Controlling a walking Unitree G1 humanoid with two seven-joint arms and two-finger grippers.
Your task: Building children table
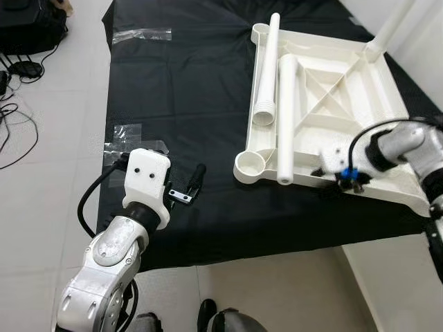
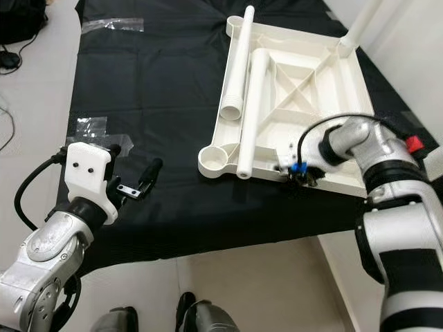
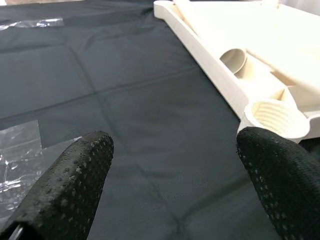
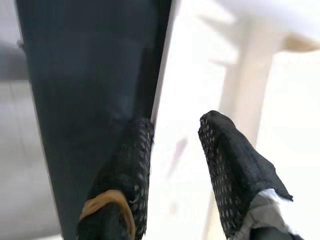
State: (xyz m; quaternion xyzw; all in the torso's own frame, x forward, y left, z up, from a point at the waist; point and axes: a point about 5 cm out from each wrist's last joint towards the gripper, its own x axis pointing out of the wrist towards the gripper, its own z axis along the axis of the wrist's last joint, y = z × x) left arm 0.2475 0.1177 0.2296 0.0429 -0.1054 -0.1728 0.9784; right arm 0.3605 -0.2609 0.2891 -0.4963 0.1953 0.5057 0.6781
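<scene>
A white plastic tabletop point(image 1: 332, 90) lies upside down on a black sheet point(image 1: 180, 104) in the upper right of the head frames, with two loose white legs point(image 1: 266, 69) lying across its left part and a third leg point(image 1: 387, 28) standing in its far corner. The right gripper point(image 2: 299, 174), lower right, has its jaws apart, seemingly straddling the tabletop's near edge, though glare washes out the contact. The left gripper point(image 1: 194, 181), lower left, hangs over the bare sheet, jaws wide open, beside clear tape point(image 1: 124, 135).
</scene>
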